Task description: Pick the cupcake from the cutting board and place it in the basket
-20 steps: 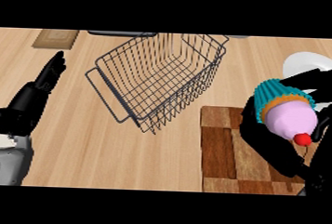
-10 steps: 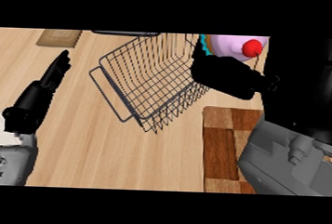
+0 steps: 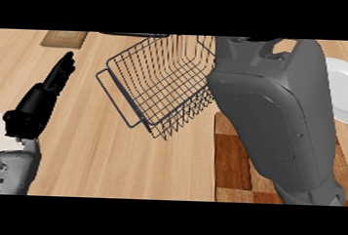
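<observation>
— Where is the cupcake sitting right now?

— I am not seeing it anywhere. The right forearm (image 3: 277,123) is filling much of the right side (it looks enormous from here) and running off past the top, so the right hand is lying out of view. I cannot tell whether it is holding anything.

— Nothing in the wire basket (image 3: 170,90)?

— The mesh that is showing is carrying nothing, though the forearm is covering its right side. The bare part of the cutting board (image 3: 233,165), just right of the basket, is not carrying it either.

— How would a cupcake handle?

— I am guessing light, soft and easily crushed, with frosting that smears. Fingers should be closing round the wrapped base and keeping it upright.

— And the left hand (image 3: 44,93)?

— It is resting at the left with its fingers straight, touching nothing, near the basket but apart from it.
</observation>
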